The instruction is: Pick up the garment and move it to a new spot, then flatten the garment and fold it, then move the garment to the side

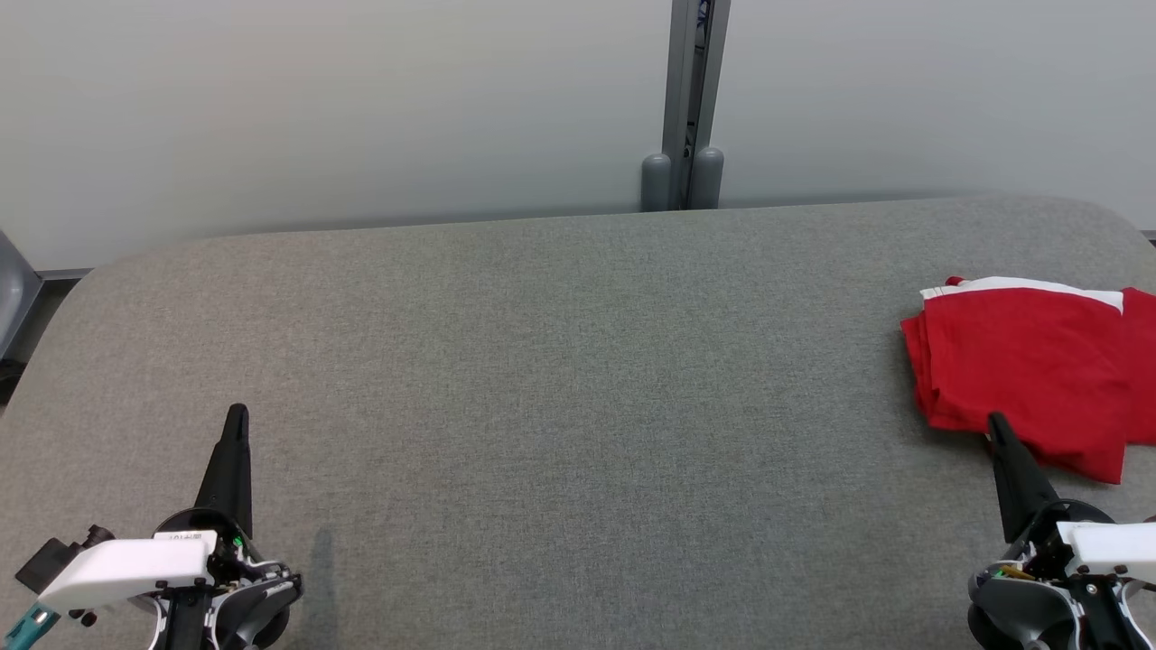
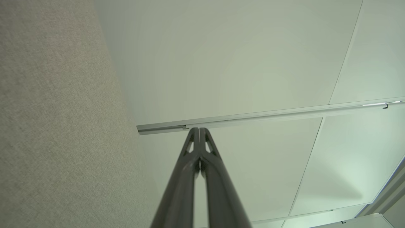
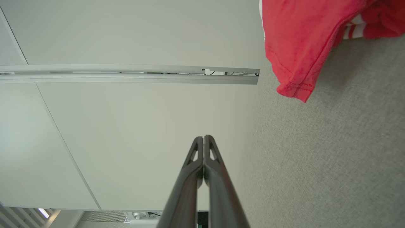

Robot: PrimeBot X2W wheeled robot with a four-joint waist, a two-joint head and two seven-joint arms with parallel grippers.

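At the near left, the left gripper (image 1: pixel 237 413) sits low over a grey fabric-covered table (image 1: pixel 560 361). Its two dark fingers are pressed together and hold nothing. At the near right, the right gripper (image 1: pixel 996 421) is likewise closed and empty, its tip just short of the near edge of a red garment (image 1: pixel 1020 361) with white trim. The garment lies folded in a compact stack at the table's right side. Beyond is a pale wall (image 1: pixel 316 108). Folding and moving aside look finished, so the next move likely calls only for keeping both arms clear.
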